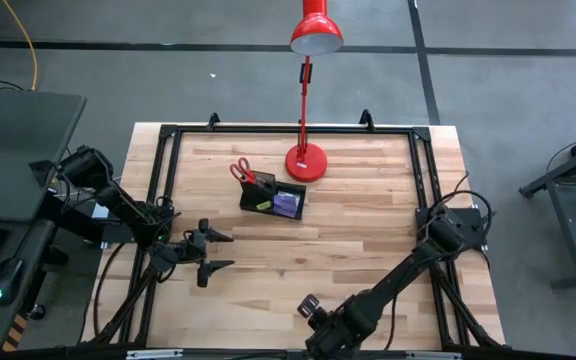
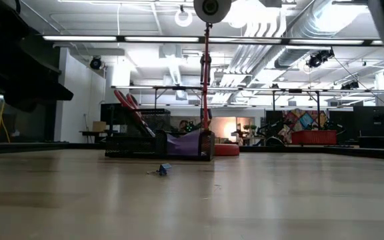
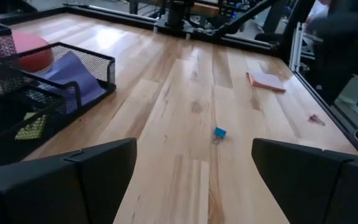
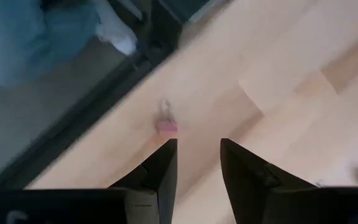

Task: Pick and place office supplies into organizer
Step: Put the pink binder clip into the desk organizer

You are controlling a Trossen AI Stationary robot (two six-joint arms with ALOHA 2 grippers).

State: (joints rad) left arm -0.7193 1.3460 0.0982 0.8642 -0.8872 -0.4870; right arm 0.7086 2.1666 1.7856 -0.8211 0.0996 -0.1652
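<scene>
From above I see the small black wire-mesh organizer [image 1: 273, 198] sitting on the pale wooden tabletop [image 1: 368, 220], just in front of the round base of the red desk lamp [image 1: 306, 162]. It has three compartments. The widest one holds a purple sticky-note pad [image 1: 287, 203] leaning against the mesh (my left wrist camera shows its sheets sloping down inside the basket). A smaller compartment holds a small yellow piece [image 1: 263, 205], and the red-handled scissors [image 1: 242, 173] stand at that end with their handles sticking up and out past the rim. I can read no label or writing on any of these.

Still loose on the tabletop are a tiny blue binder clip [image 3: 219, 132] lying well apart from the organizer, a pink sticky-note pad [image 3: 266, 80] farther off near the frame rail, and a small pink clip [image 4: 166, 126] lying close to the tabletop's edge.

My left pincer [image 1: 216, 251] hovers over the left part of the tabletop with its jaws spread wide and nothing between them. My right pincer [image 4: 196, 152] points down at the wood just beside the pink clip, its jaws partly apart and empty.
</scene>
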